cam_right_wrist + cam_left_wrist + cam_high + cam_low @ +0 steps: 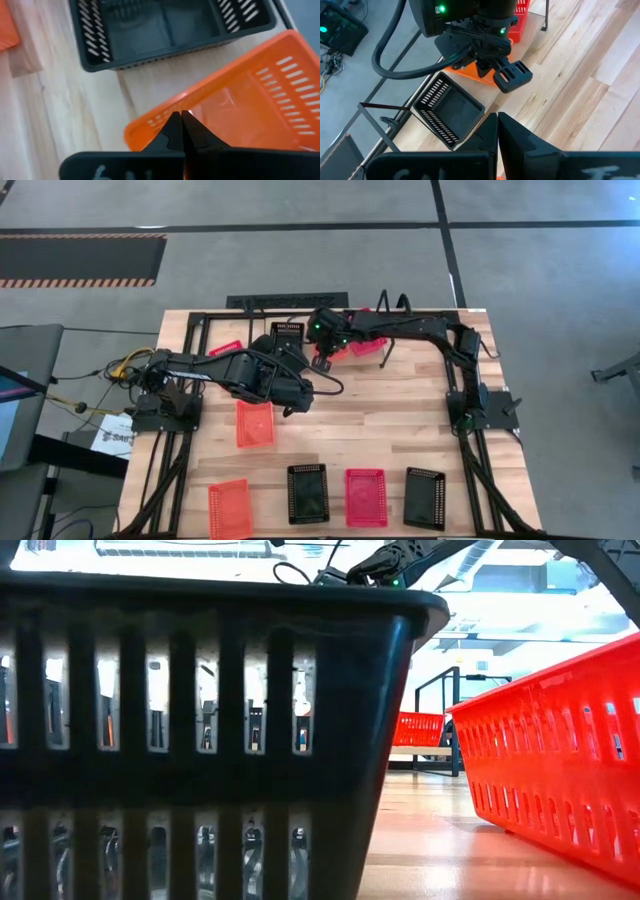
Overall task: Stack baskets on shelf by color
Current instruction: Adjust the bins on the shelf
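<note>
right wrist view: right gripper [181,116] shut on nothing above orange basket [240,95], by its rim; black basket [170,25] just beyond. light, stiff, slippery mesh; grip thin rim wall.

Wooden table [400,415] (light planks) carries 5 baskets [254,423] up front.

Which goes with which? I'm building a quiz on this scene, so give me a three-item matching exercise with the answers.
Things:
1. right claw
2. left claw
3. red-pink basket in the near row

States or places:
A. between two black baskets
B. shut, holding nothing
C. shut above the tilted orange basket

Pairs: 1-C, 2-B, 3-A
</note>
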Controlling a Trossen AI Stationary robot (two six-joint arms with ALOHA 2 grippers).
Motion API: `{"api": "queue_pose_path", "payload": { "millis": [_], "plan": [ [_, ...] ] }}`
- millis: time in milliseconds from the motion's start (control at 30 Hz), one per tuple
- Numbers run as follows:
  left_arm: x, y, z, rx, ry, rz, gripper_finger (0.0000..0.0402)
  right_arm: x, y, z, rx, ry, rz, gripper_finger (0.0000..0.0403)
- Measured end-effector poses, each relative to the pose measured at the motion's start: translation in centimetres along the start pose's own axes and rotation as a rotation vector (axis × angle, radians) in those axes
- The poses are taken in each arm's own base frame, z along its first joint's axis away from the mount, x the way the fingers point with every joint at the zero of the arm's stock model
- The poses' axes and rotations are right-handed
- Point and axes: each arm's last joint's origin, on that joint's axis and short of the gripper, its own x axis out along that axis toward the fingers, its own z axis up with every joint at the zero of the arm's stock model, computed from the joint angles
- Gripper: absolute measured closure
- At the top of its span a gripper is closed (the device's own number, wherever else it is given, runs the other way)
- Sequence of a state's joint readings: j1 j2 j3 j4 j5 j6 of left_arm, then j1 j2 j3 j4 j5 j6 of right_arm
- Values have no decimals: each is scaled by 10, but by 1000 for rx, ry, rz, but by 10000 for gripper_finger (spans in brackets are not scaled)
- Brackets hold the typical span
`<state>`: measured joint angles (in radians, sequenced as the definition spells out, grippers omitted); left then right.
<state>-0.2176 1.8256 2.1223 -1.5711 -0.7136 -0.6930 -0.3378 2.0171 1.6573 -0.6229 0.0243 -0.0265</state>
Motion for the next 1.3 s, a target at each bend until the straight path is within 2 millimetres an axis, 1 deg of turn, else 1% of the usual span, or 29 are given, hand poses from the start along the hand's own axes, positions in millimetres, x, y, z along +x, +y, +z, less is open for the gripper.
{"api": "queue_pose_path", "payload": {
  "millis": [833, 1033, 1300],
  "plan": [
    [0, 0, 0, 1, 0, 0, 401, 0, 0, 0, 20, -4, -3, 403],
    [0, 0, 0, 1, 0, 0, 401, 0, 0, 0, 20, 2, -63, 403],
    [0, 0, 0, 1, 0, 0, 401, 0, 3, -1, 40, 7, -61, 403]
  ]
}}
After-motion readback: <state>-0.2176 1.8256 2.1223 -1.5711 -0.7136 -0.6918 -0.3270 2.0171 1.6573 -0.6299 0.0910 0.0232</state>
